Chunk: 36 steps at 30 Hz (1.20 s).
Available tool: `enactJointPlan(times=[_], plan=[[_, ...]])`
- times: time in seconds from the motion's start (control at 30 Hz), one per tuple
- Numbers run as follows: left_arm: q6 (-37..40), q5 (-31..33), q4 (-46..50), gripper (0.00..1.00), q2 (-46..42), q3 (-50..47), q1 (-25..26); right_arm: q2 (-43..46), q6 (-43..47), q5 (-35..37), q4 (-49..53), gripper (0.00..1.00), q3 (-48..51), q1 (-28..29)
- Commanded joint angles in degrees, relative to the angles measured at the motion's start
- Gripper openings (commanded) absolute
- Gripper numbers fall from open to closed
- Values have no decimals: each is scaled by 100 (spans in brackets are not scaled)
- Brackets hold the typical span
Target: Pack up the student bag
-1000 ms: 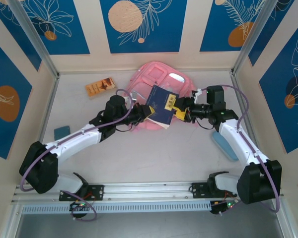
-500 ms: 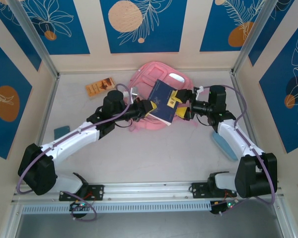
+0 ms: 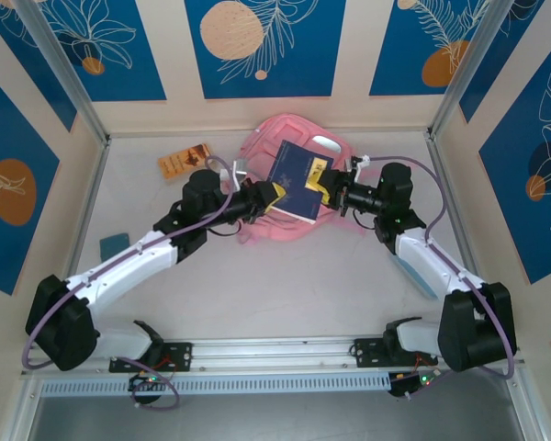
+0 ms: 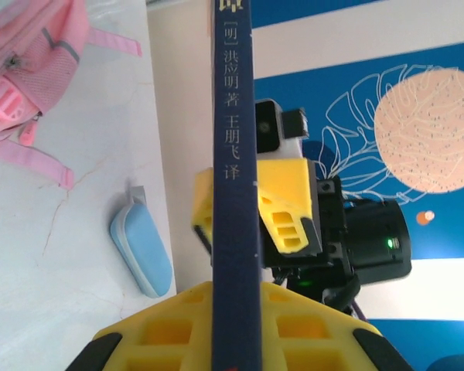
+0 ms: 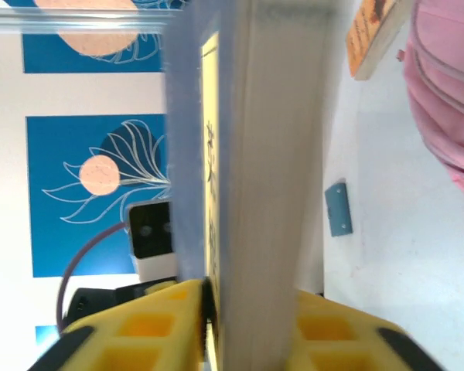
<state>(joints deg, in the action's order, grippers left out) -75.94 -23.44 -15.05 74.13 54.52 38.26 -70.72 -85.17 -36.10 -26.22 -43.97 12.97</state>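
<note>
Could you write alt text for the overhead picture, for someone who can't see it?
A white left arm holds a dark blue book in its yellow jaws, with the right arm's jaws closing on the other side, over a pink backpack on a pale table. An orange box lies to its left.

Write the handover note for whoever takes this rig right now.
Left end effector: shut on one edge of the dark blue book.
Right end effector: closing on the opposite edge.
The book is held over the pink backpack, not inside it.
The orange box, light blue case and small blue flat piece lie on the table, outside the bag.
Left to do: get the book in, then likely the rest.
</note>
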Motion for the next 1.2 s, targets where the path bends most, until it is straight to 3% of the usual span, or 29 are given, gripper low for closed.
enactJointPlan(times=[0.0,0.23,0.33,0.5,0.63,0.77,0.9,1.17], plan=[[-174,550,-484,11,-324,-277,-83,290,-176,556,-472,12,117,197],[-360,762,-649,45,-442,-536,-72,396,-172,1845,-200,3,15,727],[-531,846,-824,50,-417,-609,-25,324,26,2348,52,2,-165,992],[-725,1125,-1073,48,-408,-718,102,186,-22,3017,307,2,-338,1304],[-888,1531,-1165,39,-495,-951,103,147,17,3294,629,2,-482,1477],[-940,1660,-1255,26,-472,-1014,102,113,-18,3245,654,2,-491,1548],[-879,1665,-1240,18,-421,-976,79,80,43,3030,736,3,-534,1601],[-759,1670,-1178,22,-425,-1001,-33,72,-69,2732,833,5,-335,1687]])
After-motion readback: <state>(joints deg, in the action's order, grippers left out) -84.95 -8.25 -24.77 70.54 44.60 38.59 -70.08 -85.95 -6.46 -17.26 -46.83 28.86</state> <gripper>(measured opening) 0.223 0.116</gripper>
